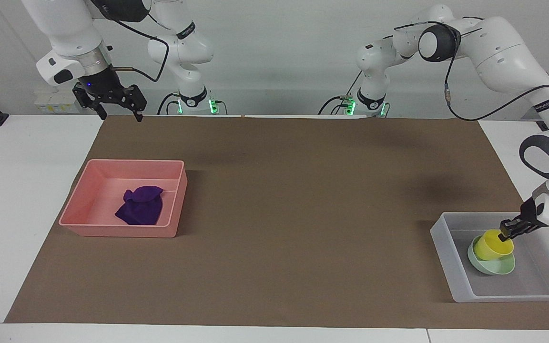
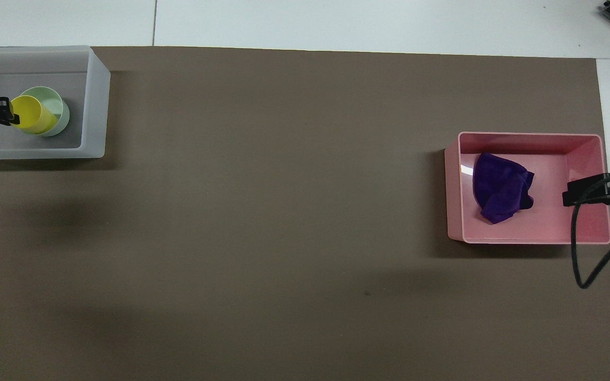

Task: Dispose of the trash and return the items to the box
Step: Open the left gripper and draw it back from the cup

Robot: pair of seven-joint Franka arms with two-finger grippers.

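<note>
The left gripper [image 1: 507,233], at the yellow cup's [image 1: 493,246] rim, whether pinching I cannot tell, seats it in the mint-green bowl [image 1: 491,263] inside the translucent box [image 1: 446,251] at the mat's corner; next, letting go and lifting away, while the spread right gripper [image 1: 116,110] waits and the purple cloth [image 1: 140,206] lies in the pink tray [image 1: 80,200].

Left gripper [image 1: 507,232] low, arm bent; right gripper [image 1: 118,114] raised, fingers [image 1: 137,116] apart.

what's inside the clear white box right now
A mint-green bowl sits in the box, with a yellow cup in it. The cup covers part of the bowl's inside.
</note>
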